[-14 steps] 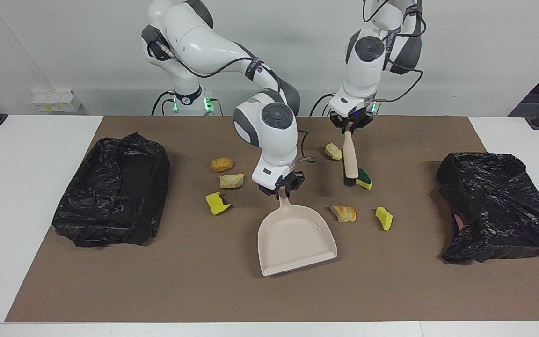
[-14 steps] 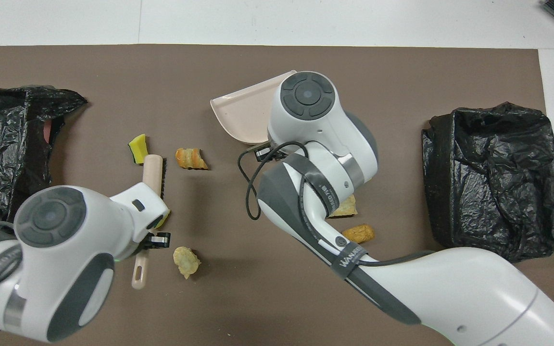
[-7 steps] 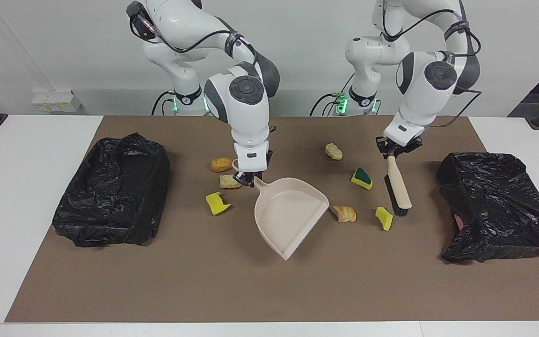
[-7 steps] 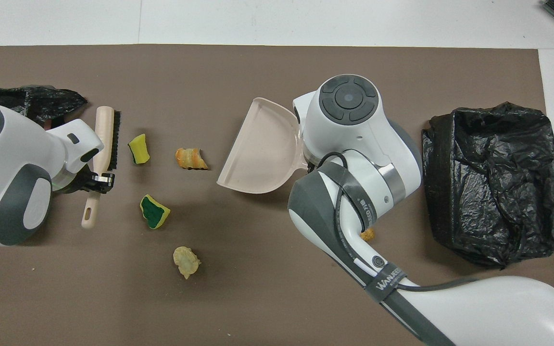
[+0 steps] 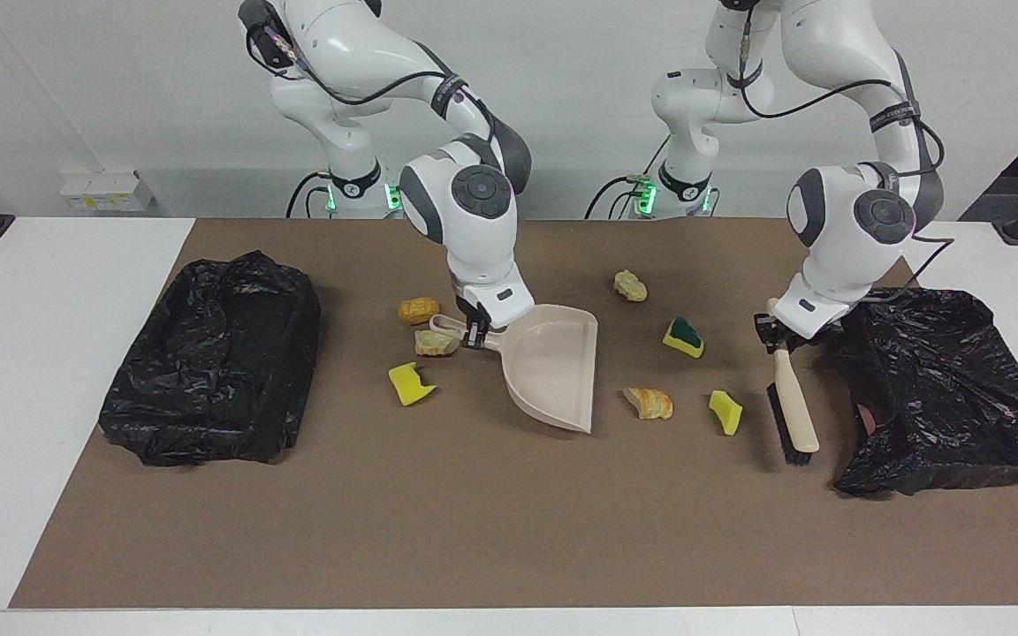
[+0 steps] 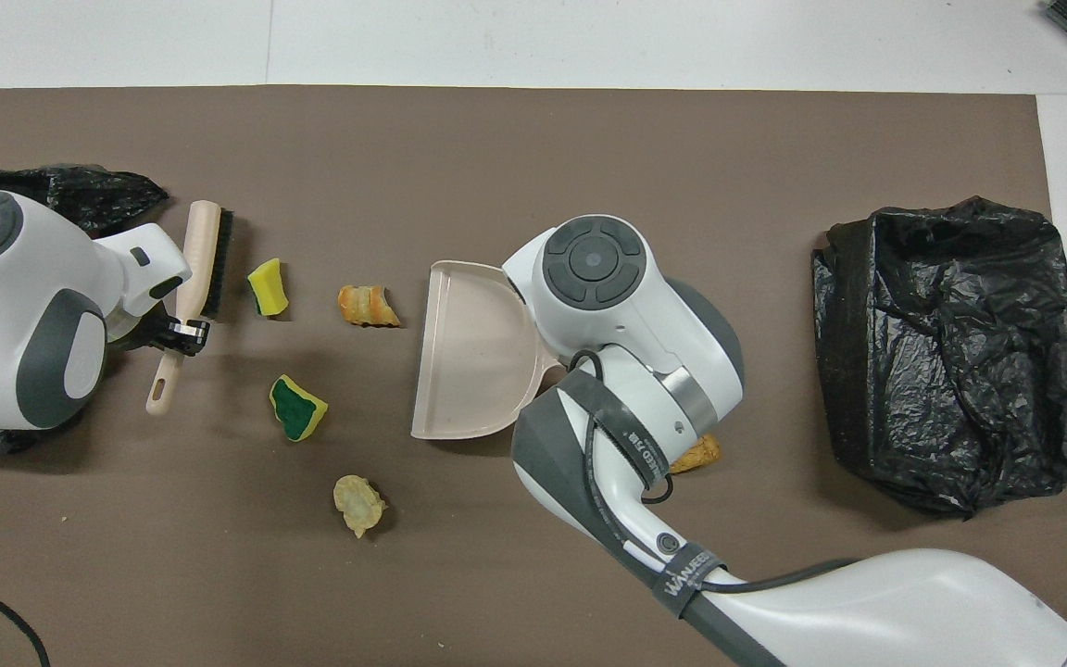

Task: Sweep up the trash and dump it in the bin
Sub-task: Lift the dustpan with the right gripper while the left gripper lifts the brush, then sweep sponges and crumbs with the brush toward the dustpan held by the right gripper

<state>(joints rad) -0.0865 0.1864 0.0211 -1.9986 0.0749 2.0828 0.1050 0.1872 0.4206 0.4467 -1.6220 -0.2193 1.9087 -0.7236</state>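
My right gripper (image 5: 474, 333) is shut on the handle of the beige dustpan (image 5: 553, 367) (image 6: 469, 361), whose mouth faces the left arm's end of the table. My left gripper (image 5: 778, 330) (image 6: 183, 329) is shut on the handle of the brush (image 5: 793, 406) (image 6: 205, 259). The brush's head is low over the mat beside a yellow sponge bit (image 5: 725, 412) (image 6: 267, 287). Between brush and dustpan lie a bread chunk (image 5: 649, 403), a green-backed sponge (image 5: 682, 336) and a tan chunk (image 5: 630, 285). By the dustpan's handle lie an orange chunk (image 5: 418, 310), a tan chunk (image 5: 436, 343) and a yellow sponge (image 5: 410, 384).
A bin lined with a black bag (image 5: 208, 362) (image 6: 950, 352) stands at the right arm's end of the brown mat (image 5: 438, 530). A crumpled black bag (image 5: 942, 389) (image 6: 80, 185) lies at the left arm's end, right beside the brush.
The left gripper carried the brush toward the left arm's end, up to the black bag. The right gripper swung the dustpan round so its mouth faces the brush. The scraps stayed put.
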